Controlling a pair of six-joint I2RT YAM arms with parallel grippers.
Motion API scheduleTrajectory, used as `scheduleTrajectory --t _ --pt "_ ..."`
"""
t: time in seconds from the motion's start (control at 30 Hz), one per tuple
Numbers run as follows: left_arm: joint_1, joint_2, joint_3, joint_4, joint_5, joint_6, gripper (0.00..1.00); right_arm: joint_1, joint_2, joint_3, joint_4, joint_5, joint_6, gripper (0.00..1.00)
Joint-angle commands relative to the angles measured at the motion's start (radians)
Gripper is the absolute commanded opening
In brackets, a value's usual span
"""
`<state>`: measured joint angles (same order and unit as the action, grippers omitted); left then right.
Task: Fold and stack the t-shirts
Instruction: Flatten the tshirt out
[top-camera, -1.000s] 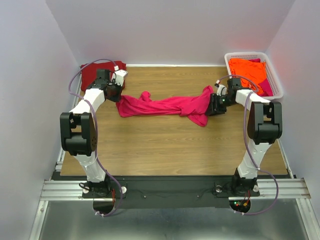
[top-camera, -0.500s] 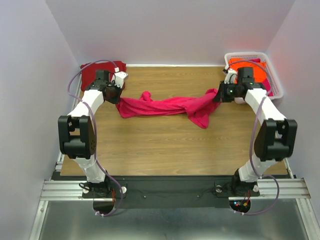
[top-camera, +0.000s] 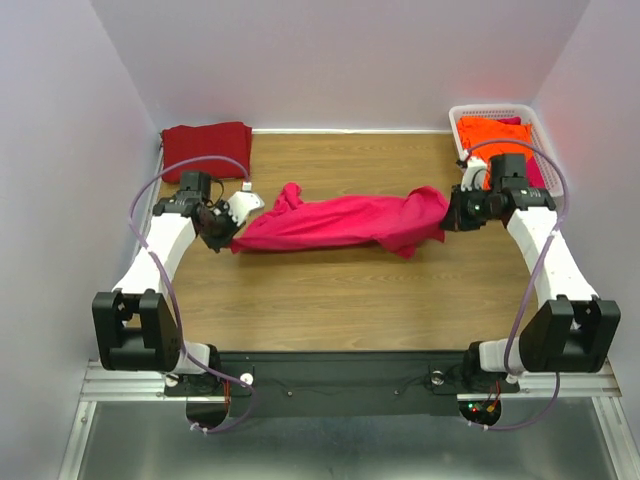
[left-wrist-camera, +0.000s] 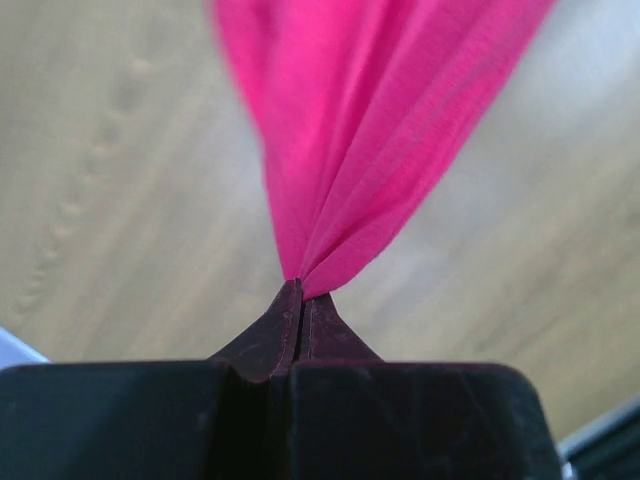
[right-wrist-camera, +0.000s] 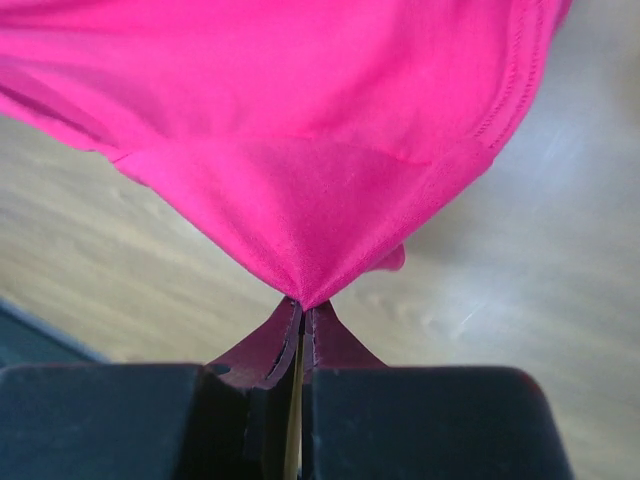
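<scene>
A bright pink-red t-shirt (top-camera: 340, 220) lies partly on the wooden table, its ends held up by my two grippers. My left gripper (top-camera: 228, 236) is shut on its left end; in the left wrist view the cloth (left-wrist-camera: 370, 130) fans out from the closed fingertips (left-wrist-camera: 300, 300). My right gripper (top-camera: 452, 212) is shut on its right end; in the right wrist view the cloth (right-wrist-camera: 300, 150) spreads from the pinched tips (right-wrist-camera: 302, 310). A folded dark maroon-red t-shirt (top-camera: 207, 143) lies at the back left corner. Orange t-shirts (top-camera: 495, 135) lie in the basket.
A white latticed basket (top-camera: 552, 172) stands at the back right, close behind my right arm. The wooden table (top-camera: 340, 300) is walled in on the left, back and right. A black rail runs along the near edge.
Both grippers have moved nearer and lifted with the pink-red shirt; it has been pulled out wider between them. The left arm has left the maroon shirt's corner.
</scene>
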<state>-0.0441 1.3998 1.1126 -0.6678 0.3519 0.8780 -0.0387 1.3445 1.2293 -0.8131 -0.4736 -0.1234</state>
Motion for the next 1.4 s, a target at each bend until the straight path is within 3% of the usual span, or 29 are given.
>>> scheduleTrajectory --t 0.0,0.17,0.3,0.37,0.4,0.43,0.5,0.53,0.67,0.87,1.13,1.37 --pt "0.0 -0.013 -0.074 -0.122 0.015 0.171 0.0 -0.004 0.089 -0.047 -0.052 -0.04 -0.01 0.01" --pt "0.0 0.151 -0.036 0.02 0.004 0.06 0.0 -0.004 0.298 0.041 -0.005 -0.066 0.044 0.01" --pt "0.0 0.31 0.116 0.073 0.013 -0.026 0.04 -0.003 0.484 0.194 0.015 -0.042 0.073 0.02" --pt "0.0 0.387 0.162 0.068 0.025 -0.039 0.08 -0.003 0.564 0.262 0.012 -0.034 0.079 0.11" --pt "0.0 0.404 0.196 0.068 0.028 -0.048 0.16 -0.003 0.577 0.272 0.011 -0.033 0.077 0.27" --pt "0.0 0.431 0.207 0.066 0.027 -0.048 0.18 -0.003 0.584 0.282 0.009 -0.033 0.074 0.35" --pt "0.001 0.444 0.223 0.057 0.025 -0.045 0.26 -0.003 0.567 0.28 0.0 -0.03 0.059 0.5" --pt "0.003 0.438 0.227 0.059 0.025 -0.047 0.29 -0.003 0.533 0.271 -0.009 -0.016 0.041 0.52" --pt "0.013 0.377 0.205 0.042 0.05 -0.04 0.38 -0.003 0.414 0.161 -0.023 0.044 -0.002 0.53" --pt "0.015 0.248 0.116 0.031 0.088 -0.039 0.41 -0.003 0.298 -0.024 -0.031 0.055 -0.027 0.49" --pt "0.016 0.176 0.085 0.001 0.137 -0.037 0.52 -0.003 0.392 -0.024 0.09 0.135 0.007 0.44" --pt "0.02 0.151 0.069 -0.01 0.141 -0.017 0.57 -0.003 0.478 -0.016 0.126 0.075 0.041 0.41"
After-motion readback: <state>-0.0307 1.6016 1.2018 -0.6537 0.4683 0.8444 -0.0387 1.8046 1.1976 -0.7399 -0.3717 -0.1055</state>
